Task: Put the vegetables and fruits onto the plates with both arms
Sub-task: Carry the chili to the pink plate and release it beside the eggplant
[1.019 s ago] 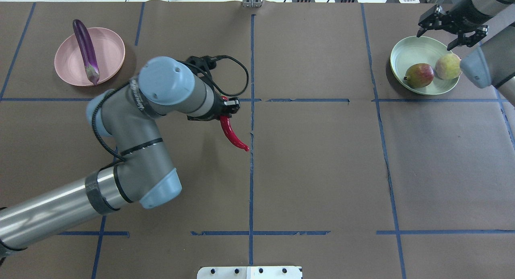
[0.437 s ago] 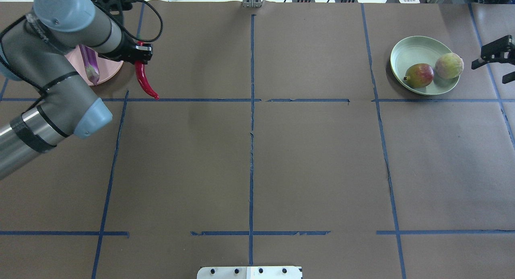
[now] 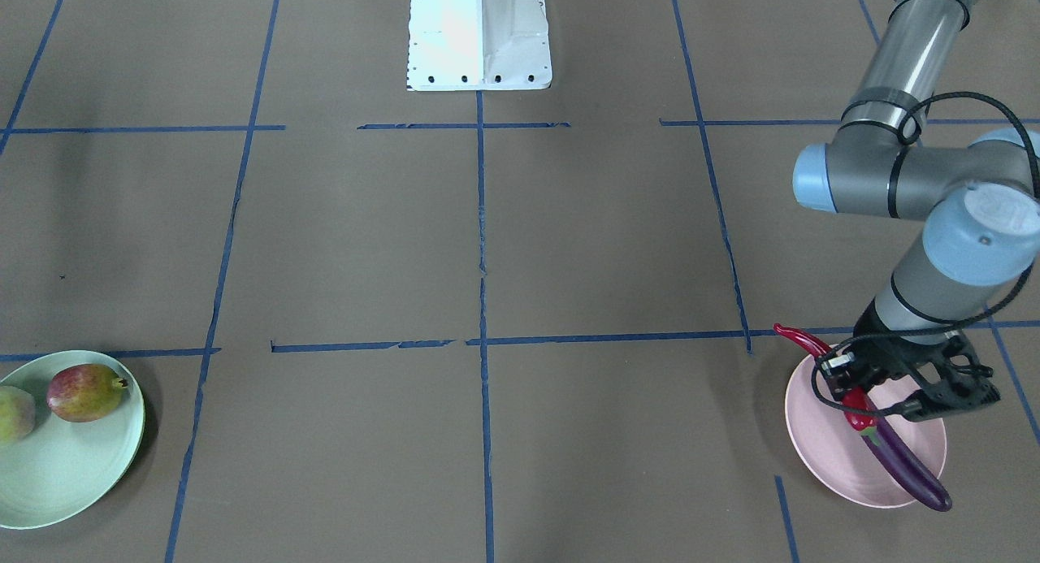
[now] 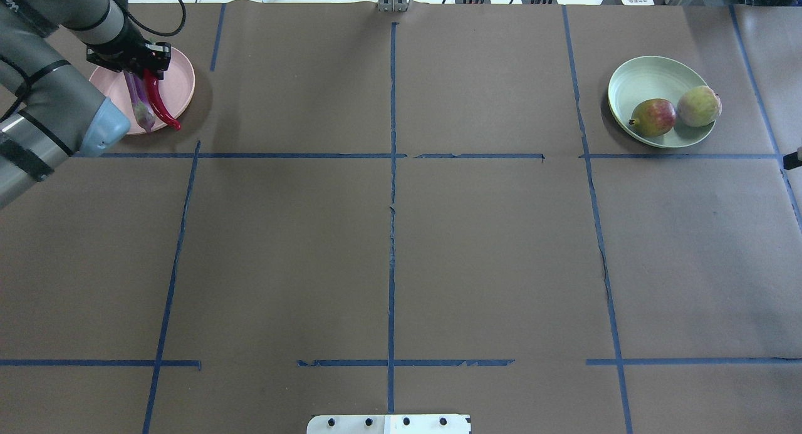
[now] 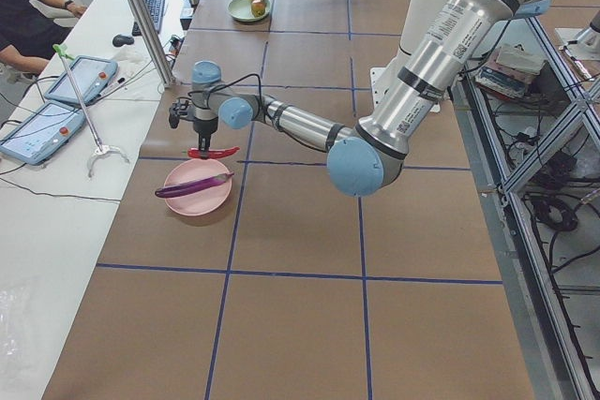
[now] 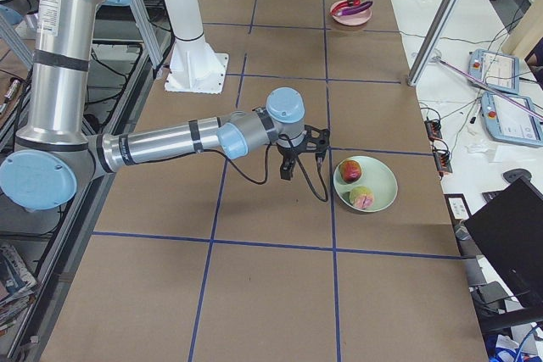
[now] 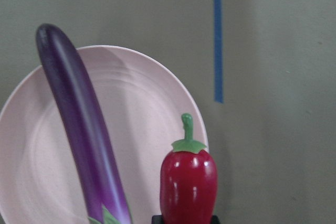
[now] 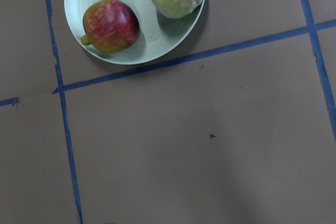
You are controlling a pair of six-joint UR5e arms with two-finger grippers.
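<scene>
Hanging in the clamped fingers of the left gripper, the red chili pepper is hovering just above the pink plate, its stem end over the plate and its pointed tip reaching out past the rim on the robot's side. Beside it the purple eggplant is lying lengthwise across that plate, its capped end toward the robot and its rounded end jutting over the far rim. At the other end of the table, the green plate is holding the red-yellow-green fruit and the peach side by side, the peach sitting against the rim. The right gripper is hanging over the brown paper just beside the green plate, on the robot's side of it; its fingers are wide open. Both plates are sitting near the table's far edge, well apart, with a wide stretch of paper crossed by blue tape lines lying between them and running back toward the white base block.
</scene>
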